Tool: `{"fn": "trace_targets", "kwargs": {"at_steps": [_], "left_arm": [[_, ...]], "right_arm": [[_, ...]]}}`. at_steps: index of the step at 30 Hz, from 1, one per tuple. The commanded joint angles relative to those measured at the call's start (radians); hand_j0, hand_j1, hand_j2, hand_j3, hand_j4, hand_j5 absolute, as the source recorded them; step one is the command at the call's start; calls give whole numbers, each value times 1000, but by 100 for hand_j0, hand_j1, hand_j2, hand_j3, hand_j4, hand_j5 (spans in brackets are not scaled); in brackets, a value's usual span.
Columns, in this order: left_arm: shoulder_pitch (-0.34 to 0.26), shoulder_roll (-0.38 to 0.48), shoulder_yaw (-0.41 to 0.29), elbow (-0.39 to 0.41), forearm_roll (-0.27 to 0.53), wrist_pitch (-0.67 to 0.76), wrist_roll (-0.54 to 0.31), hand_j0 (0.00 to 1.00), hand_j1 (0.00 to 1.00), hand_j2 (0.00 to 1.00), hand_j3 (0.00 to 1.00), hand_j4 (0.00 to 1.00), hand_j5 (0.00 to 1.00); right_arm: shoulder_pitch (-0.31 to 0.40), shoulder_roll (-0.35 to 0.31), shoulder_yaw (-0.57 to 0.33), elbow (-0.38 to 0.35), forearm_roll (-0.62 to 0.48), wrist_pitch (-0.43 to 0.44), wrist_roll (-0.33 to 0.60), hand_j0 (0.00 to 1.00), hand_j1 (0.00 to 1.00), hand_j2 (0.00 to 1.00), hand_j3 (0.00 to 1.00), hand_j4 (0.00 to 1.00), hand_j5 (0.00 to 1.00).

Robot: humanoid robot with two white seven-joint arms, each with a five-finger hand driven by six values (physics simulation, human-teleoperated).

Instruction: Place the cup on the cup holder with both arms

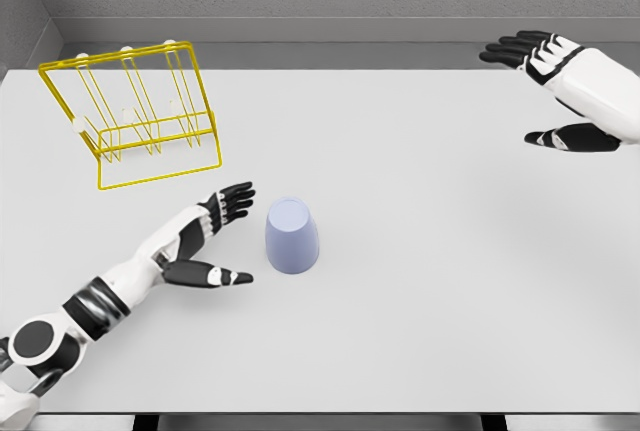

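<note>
- The cup (292,237) sits a little left of the frame's centre on the white table (420,251), apparently mouth down, tapering upward.
- It looks light, rigid and smooth, so likely slippery; a grip round the wider lower wall seems safest.
- The left hand (208,241) lies just beside it, fingers spread, thumb out, holding nothing.
- The right hand (560,91) hovers at the upper right, well apart, also spread wide and empty.
- The yellow wire cup holder (135,116) stands at the upper left.
</note>
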Motion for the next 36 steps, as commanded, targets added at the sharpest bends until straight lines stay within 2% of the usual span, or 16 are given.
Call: {"fn": "trace_targets", "kwargs": {"at_steps": [1,8,17,28,36], "left_arm": [[-2,-12,-8,-2,4,25,0,100,100,100,100,100,100],[-29,-58,-9,2,3,78,3,100,100,100,100,100,100],[-94,-130,-66,27,-1,116,6,100,100,100,100,100,100],[-103,-164,-74,87,-7,116,6,100,100,100,100,100,100],[-107,-165,-88,94,-8,118,6,100,100,100,100,100,100]], "right_arm": [[2,2,-3,2,-6,3,-1,100,100,100,100,100,100],[5,4,-5,1,-8,3,-1,100,100,100,100,100,100],[6,4,-5,2,-8,3,-1,100,100,100,100,100,100],[6,4,-6,4,-8,3,-1,100,100,100,100,100,100],[6,4,-5,2,-8,3,-1,100,100,100,100,100,100]]}}
